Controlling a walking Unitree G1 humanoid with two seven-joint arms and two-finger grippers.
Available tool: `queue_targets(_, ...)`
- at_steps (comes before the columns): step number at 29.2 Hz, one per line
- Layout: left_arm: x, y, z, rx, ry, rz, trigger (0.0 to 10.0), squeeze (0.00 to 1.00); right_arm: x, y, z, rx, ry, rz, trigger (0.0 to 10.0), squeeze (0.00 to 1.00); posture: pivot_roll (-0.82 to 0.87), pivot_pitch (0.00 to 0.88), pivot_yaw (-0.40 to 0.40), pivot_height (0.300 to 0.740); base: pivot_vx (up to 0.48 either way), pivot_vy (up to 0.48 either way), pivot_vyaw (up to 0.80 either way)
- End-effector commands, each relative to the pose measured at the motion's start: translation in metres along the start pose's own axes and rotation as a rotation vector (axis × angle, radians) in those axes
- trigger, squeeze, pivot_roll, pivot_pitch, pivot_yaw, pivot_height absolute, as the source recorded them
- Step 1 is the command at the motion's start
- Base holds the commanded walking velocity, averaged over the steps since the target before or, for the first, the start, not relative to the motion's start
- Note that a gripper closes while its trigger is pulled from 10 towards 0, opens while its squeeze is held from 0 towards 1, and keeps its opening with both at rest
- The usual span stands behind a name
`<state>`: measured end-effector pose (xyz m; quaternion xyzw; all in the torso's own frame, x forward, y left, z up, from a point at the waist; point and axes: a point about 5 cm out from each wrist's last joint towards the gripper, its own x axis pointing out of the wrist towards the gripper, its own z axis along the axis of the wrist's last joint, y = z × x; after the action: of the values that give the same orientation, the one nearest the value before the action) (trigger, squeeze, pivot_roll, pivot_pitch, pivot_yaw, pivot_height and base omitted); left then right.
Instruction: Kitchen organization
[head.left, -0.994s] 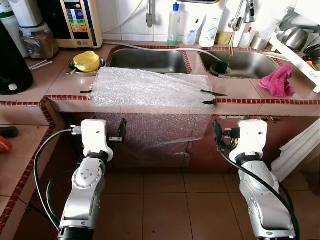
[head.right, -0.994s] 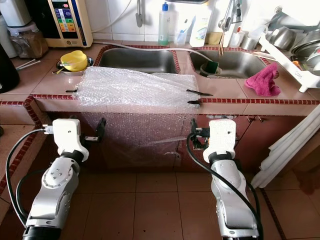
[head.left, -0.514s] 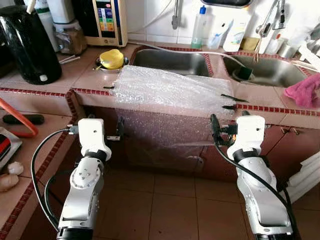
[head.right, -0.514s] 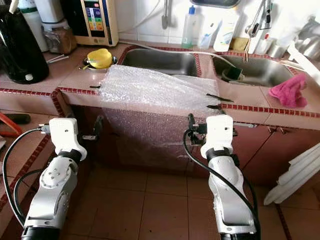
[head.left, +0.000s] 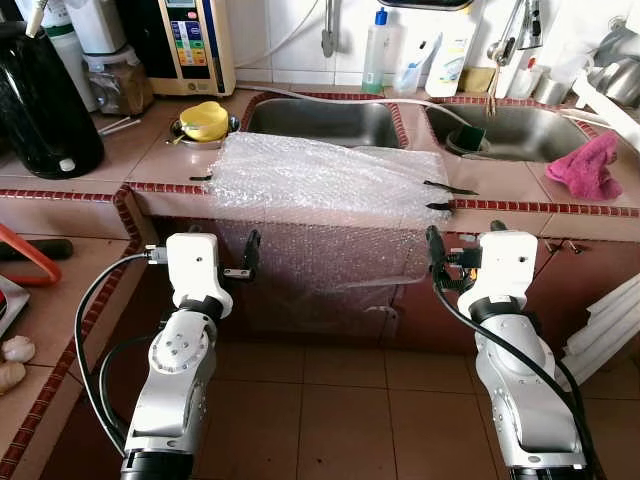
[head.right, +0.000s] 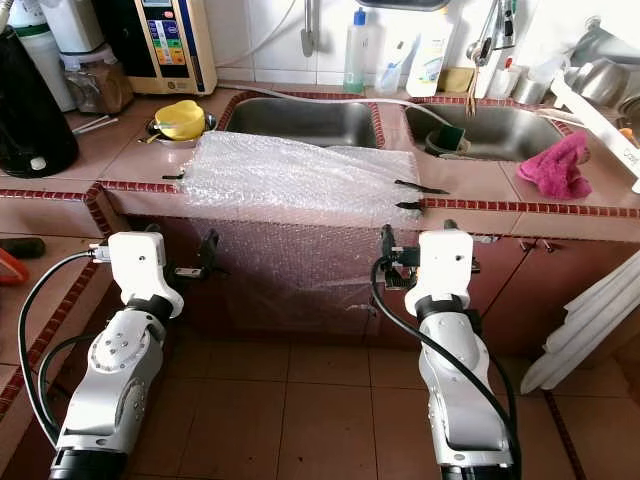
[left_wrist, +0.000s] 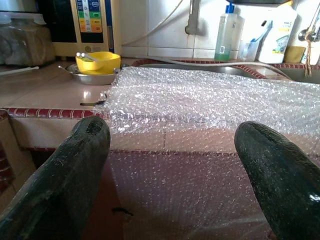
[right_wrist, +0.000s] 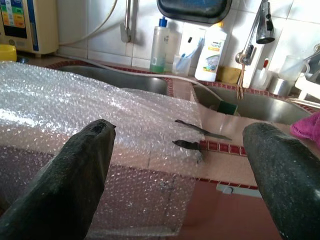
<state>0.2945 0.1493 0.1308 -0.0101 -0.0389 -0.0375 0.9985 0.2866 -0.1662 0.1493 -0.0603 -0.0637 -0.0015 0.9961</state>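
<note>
A: Tiled counter (head.left: 90, 165) has bubble wrap (head.left: 325, 180) lying long-ways along its front edge, hanging over.

B: Yep, left gripper (head.left: 250, 257) and right gripper (head.left: 433, 258) both spread wide below, holding nothing.

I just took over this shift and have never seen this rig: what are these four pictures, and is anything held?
You are looking through a two-armed robot. The two wide pictures come from its head camera, looking down at a tiled kitchen counter. The silver arms below end in the left gripper and the right gripper. The other two pictures come from wrist cameras; the dark blurs are black fingers. A sheet of bubble wrap lies on the counter in front of the double sink and hangs over its front edge. A yellow bowl sits to the left, a pink cloth to the right. Both sets of jaws are open, holding nothing, just short of the hanging wrap.
</note>
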Motion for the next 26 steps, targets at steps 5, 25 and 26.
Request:
queue_targets(5, 0.0017, -0.0003, 0.0013, -0.011, 0.001, 0.006, 10.0, 0.00, 0.0021, 0.0013, -0.0008, -0.009, -0.003, 0.020, 10.0, 0.00, -0.01, 0.000, -0.007, 0.740, 0.193, 0.000, 0.00)
queue_targets(25, 0.0036, -0.0024, 0.0004, -0.013, 0.003, -0.007, 10.0, 0.00, 0.0028, 0.0048, -0.0027, -0.027, -0.008, 0.050, 10.0, 0.00, -0.01, 0.000, -0.008, 0.740, 0.294, 0.000, 0.00)
queue_targets(26, 0.0036, -0.0027, 0.0007, -0.014, 0.003, -0.008, 10.0, 0.00, 0.0024, 0.0055, -0.0028, -0.028, -0.008, 0.052, 10.0, 0.00, -0.01, 0.000, -0.007, 0.740, 0.334, 0.000, 0.00)
